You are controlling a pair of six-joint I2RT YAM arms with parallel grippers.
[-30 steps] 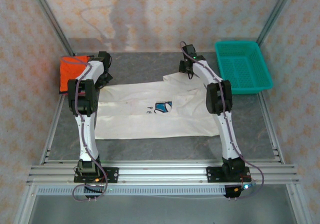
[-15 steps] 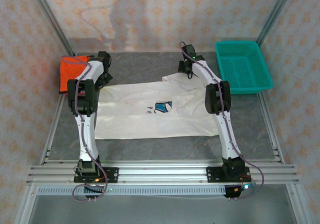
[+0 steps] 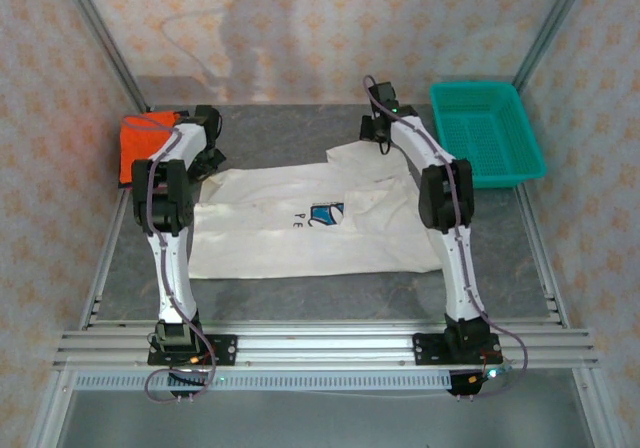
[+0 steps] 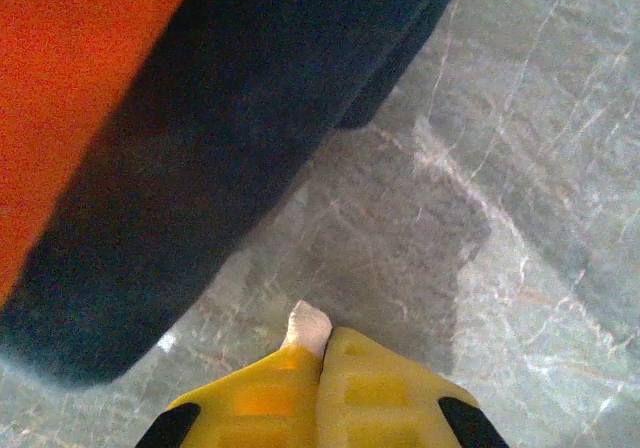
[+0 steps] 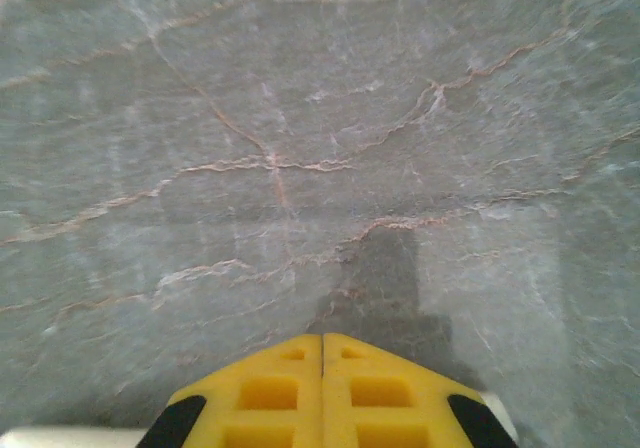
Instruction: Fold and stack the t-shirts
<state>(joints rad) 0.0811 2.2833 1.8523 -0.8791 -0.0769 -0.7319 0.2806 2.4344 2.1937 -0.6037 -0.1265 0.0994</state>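
Your left gripper has its yellow fingers pressed together. A small white tip of cloth stands out between them, so it is clamped on the white t-shirt. Your right gripper also has its fingers together. White cloth shows low at both sides of them but none between the tips, so I cannot tell whether it holds the edge. I would make sure of that grip before you lift. Then raise both grippers evenly and carry the far edge toward the near one, so the thin cloth does not drag or crease.

The white shirt is soft and matt. It lies flat and wide just to the left of the teal basket, a little nearer to the arm bases. The basket is stiff plastic mesh with a rectangular rim. The orange t-shirt, folded to a square, lies well apart from the basket, beyond the white shirt. A dark navy t-shirt shows along its edge with a rounded border. The table is smooth, grey and veined like stone.
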